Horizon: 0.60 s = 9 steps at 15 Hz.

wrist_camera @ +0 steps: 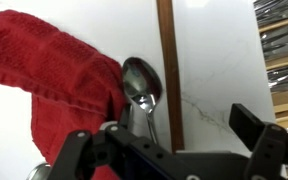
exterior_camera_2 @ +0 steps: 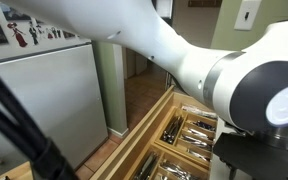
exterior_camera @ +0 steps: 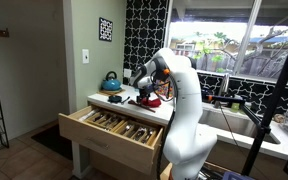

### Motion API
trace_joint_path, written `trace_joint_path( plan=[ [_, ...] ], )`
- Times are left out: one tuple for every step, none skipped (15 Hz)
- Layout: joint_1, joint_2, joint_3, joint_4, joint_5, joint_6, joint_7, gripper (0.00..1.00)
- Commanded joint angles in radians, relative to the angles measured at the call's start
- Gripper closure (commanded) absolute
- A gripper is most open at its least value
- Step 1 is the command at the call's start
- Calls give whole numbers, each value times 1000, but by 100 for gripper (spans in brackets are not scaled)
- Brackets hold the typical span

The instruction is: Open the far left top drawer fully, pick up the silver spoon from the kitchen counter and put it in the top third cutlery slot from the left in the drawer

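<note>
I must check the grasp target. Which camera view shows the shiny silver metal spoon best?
The wrist view: the shiny silver metal spoon lies large on the flat white countertop, beside a red cloth. In both exterior views I cannot make the spoon out; it is too small or hidden behind the white arm.

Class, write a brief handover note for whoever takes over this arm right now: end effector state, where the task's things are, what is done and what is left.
End effector: open and empty, low over the silver spoon.
Spoon: lying on the kitchen counter, its bowl beside a red cloth and its handle running in between the fingers.
Far left top drawer: pulled well out, with cutlery compartments showing in both exterior views.
Done: drawer opened.
Left: grasp the spoon, lift it, carry it to the drawer and place it in the top third slot from the left.
</note>
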Motion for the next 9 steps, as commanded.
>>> trace_joint_path(
  plan=[
    [-49,41,12,46,62,17,-27,0],
    [-57,47,12,54,74,20,-27,0],
    [-67,53,15,61,87,26,-37,1],
    [-72,63,16,70,92,35,-44,5],
    [-75,72,17,77,87,42,-55,4],
    [-80,80,18,85,88,50,-66,10],
    [-89,86,24,91,101,55,-78,19],
    [-96,92,29,97,109,59,-90,26],
    [-100,98,32,104,115,63,-98,39]
  ],
)
